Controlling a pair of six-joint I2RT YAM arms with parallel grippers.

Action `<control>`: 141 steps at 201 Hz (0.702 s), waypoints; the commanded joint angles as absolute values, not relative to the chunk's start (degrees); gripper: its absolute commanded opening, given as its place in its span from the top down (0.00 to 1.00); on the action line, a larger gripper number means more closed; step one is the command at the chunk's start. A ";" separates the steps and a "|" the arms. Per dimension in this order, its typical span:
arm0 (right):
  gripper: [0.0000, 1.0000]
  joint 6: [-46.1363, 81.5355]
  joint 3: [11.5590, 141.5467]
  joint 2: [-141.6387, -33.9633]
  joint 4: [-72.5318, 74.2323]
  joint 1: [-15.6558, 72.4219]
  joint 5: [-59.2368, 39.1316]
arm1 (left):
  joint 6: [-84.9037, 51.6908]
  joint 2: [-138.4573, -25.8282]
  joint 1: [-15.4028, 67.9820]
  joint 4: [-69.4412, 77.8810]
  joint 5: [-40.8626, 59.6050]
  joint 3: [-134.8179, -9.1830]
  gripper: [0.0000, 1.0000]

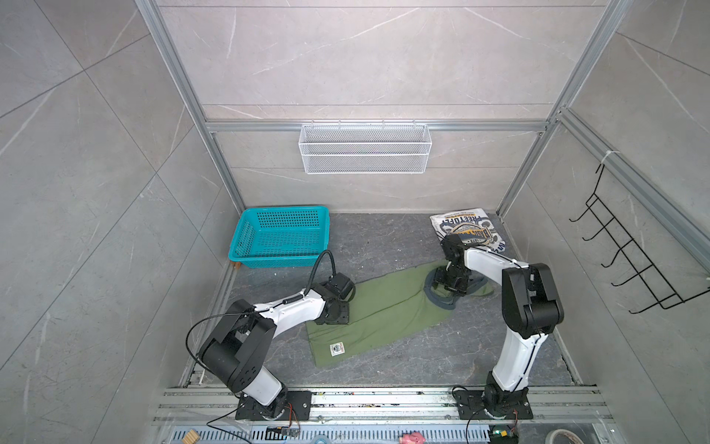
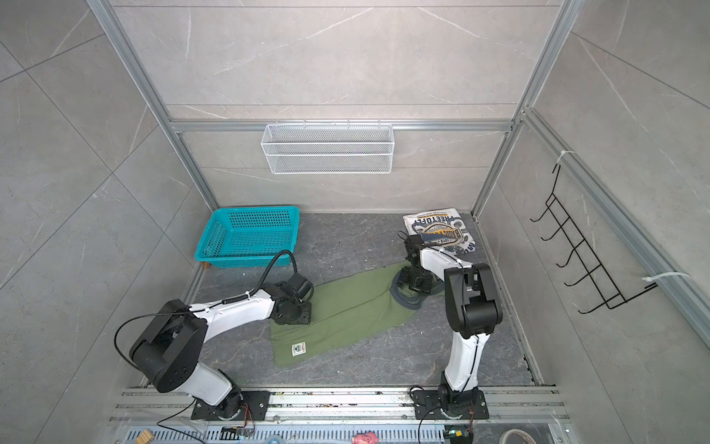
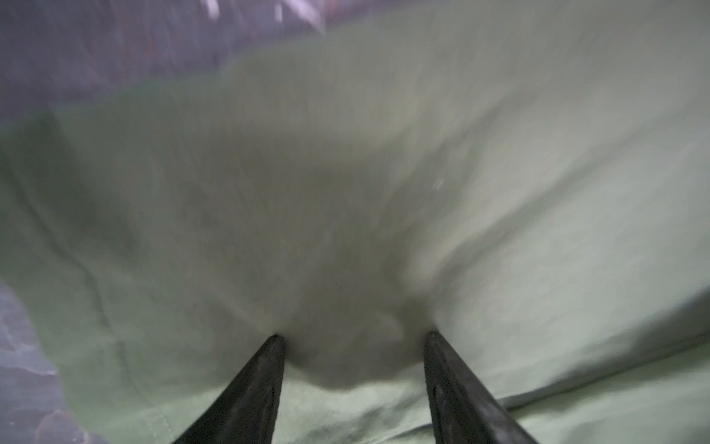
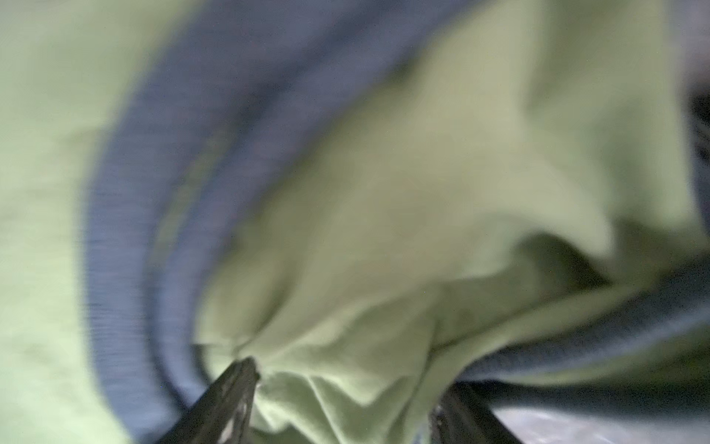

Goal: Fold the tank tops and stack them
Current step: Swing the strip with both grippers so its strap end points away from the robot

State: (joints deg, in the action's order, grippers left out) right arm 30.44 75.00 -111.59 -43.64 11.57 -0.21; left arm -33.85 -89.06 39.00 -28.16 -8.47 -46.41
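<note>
two arms bear down on the olive tank top (image 1: 384,307), spread slantwise on the dark desk (image 1: 384,246) just in front of the teal basket (image 1: 246,238). its long axis runs from the hem, which is the end nearest the basket's front wall and carries a small label patch (image 1: 337,349), away to the neck and straps, the end farthest from the basket.

your left tool (image 3: 351,338) sits on the hem corner that faces the basket. its jaws are spread, with the tips pressed into the cloth and a low mound of green between them. your right tool (image 4: 345,373) is at the far end among the dark trim (image 4: 126,230), also spread, with a gathered bunch of green filling the gap. the blurred wrist view does not show whether that bunch is pinched.

the white tank top (image 1: 466,226) lies folded, print up, well to the side of the basket in the opposite back corner of the desk, beyond the olive top's neck end.

the coming move seems to turn on this: each tool has one end of the basket-side long edge under it, the left arm nearer the hem and the right arm nearer the neck. if you close both, a lengthwise fold looks likely, carrying that edge away from the basket and over the rest. the uneven bunching at the neck could make that fold come out crooked.
</note>
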 commanded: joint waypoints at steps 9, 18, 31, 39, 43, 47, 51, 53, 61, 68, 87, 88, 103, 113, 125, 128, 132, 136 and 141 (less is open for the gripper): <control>0.30 32.02 78.94 -117.52 -45.23 17.54 -1.73 | -36.99 -84.85 42.25 -31.02 -8.07 -41.22 0.39; 0.30 32.16 80.52 -118.56 -45.82 19.33 -1.69 | -38.90 -83.40 43.81 -32.46 -8.29 -40.05 0.39; 0.30 32.41 83.20 -120.14 -46.97 22.14 -1.19 | -42.56 -80.97 47.06 -35.54 -9.41 -38.61 0.39; 0.30 32.43 85.21 -121.26 -47.83 23.75 -0.81 | -45.09 -79.78 49.01 -36.88 -9.32 -37.55 0.39; 0.30 32.48 86.18 -121.92 -48.29 24.40 -0.58 | -46.16 -79.34 50.03 -37.15 -9.12 -37.00 0.39; 0.30 32.46 87.09 -122.54 -48.74 24.87 -0.42 | -47.34 -78.76 51.03 -37.53 -8.98 -36.40 0.39; 0.30 32.55 88.04 -123.20 -49.06 25.31 -0.46 | -48.60 -78.40 51.97 -38.06 -8.81 -35.80 0.39; 0.30 32.53 88.50 -123.57 -49.16 25.60 -0.53 | -49.26 -78.16 52.57 -38.34 -8.77 -35.49 0.39; 0.30 32.49 90.22 -124.91 -49.49 26.58 -0.84 | -51.96 -77.37 54.80 -39.05 -8.40 -34.09 0.39; 0.30 32.32 92.17 -126.29 -50.15 27.58 -1.01 | -54.00 -76.60 56.86 -39.42 -8.20 -32.99 0.39; 0.30 31.49 99.12 -130.98 -53.80 29.49 0.08 | -59.27 -74.79 61.95 -40.63 -8.19 -30.77 0.39; 0.30 31.39 99.53 -131.28 -53.97 29.51 0.08 | -59.47 -74.66 62.22 -40.66 -8.22 -30.68 0.39; 0.30 30.95 104.30 -134.33 -55.37 29.26 0.32 | -62.44 -73.41 65.07 -41.84 -8.48 -29.98 0.39; 0.30 30.23 107.68 -136.38 -56.67 28.63 1.20 | -63.78 -72.81 66.37 -42.10 -8.53 -29.56 0.39; 0.29 28.80 113.26 -139.15 -58.84 28.01 2.80 | -65.07 -72.50 67.37 -42.10 -8.57 -29.11 0.39; 0.29 28.52 114.69 -140.01 -59.66 27.69 3.00 | -65.38 -72.53 67.66 -42.10 -8.72 -28.97 0.39; 0.29 28.19 117.03 -141.20 -60.67 27.40 3.10 | -65.75 -72.52 67.93 -42.02 -8.70 -28.88 0.39; 0.29 27.88 118.84 -142.33 -61.65 27.01 2.91 | -66.07 -72.64 68.25 -41.93 -8.68 -28.83 0.39; 0.29 27.59 121.31 -143.71 -62.66 26.48 2.62 | -66.38 -72.79 68.62 -41.94 -8.79 -28.84 0.39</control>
